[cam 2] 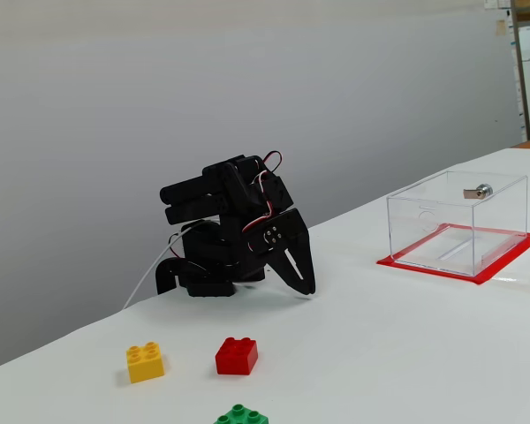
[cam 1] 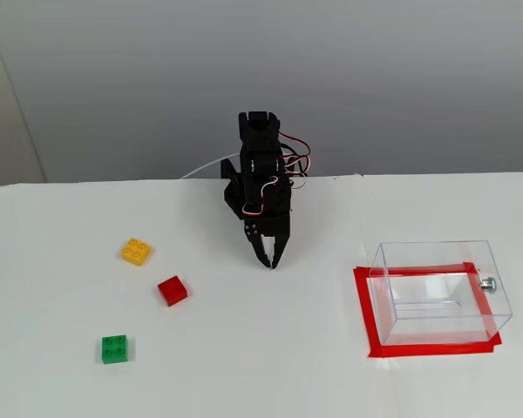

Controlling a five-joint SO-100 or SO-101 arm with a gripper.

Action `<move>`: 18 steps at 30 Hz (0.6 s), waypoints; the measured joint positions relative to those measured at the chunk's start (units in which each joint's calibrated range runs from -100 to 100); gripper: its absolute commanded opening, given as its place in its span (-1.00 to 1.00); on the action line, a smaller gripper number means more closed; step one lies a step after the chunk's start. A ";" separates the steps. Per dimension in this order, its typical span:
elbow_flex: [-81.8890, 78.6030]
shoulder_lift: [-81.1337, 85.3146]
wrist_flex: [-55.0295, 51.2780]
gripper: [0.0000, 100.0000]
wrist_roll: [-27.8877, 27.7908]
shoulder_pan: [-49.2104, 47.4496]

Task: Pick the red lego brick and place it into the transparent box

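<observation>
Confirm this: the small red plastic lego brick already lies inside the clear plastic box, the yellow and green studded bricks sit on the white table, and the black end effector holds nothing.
Wrong on one count. In both fixed views the small red plastic lego brick lies on the white table, between the yellow studded brick and green studded brick; the clear plastic box is empty. The black end effector holds nothing.

On the white tabletop [cam 1: 270, 348], a yellow studded brick [cam 1: 136, 252] lies at the left in a fixed view, a green studded brick [cam 1: 115, 348] sits nearer the camera, and red tape [cam 1: 363, 305] marks a rectangle at the right.
</observation>
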State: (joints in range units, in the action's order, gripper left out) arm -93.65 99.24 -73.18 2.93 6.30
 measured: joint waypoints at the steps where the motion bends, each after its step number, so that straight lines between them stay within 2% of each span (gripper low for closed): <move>1: 0.00 0.00 0.00 -0.97 0.00 0.00; 11: 1.41 0.00 0.00 -0.97 0.10 0.75; 18: 12.18 -1.35 0.00 -0.97 0.10 0.64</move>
State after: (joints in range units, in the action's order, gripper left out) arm -81.47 97.89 -73.18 3.03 6.94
